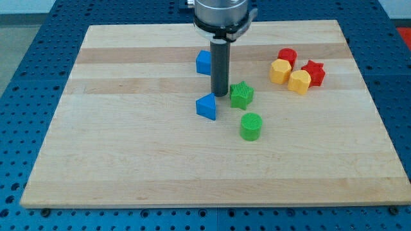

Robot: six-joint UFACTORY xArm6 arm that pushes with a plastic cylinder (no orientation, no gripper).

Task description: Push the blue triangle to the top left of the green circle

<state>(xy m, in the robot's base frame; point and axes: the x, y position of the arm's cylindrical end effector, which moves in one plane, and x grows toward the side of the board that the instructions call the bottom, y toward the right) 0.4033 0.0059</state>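
Note:
The blue triangle (207, 106) lies near the middle of the wooden board (128, 141). The green circle (251, 126) lies below and to the right of it, a short gap away. My tip (220, 95) stands just above and right of the blue triangle, between it and a green star (241, 95). The rod rises from there to the arm's head at the view's top. The tip is close to the triangle's upper right corner; contact cannot be made out.
A blue block (203, 62) lies just left of the rod, partly hidden behind it. At the upper right lie a red block (287, 56), a red star (314, 72) and two yellow blocks (279, 71) (299, 81).

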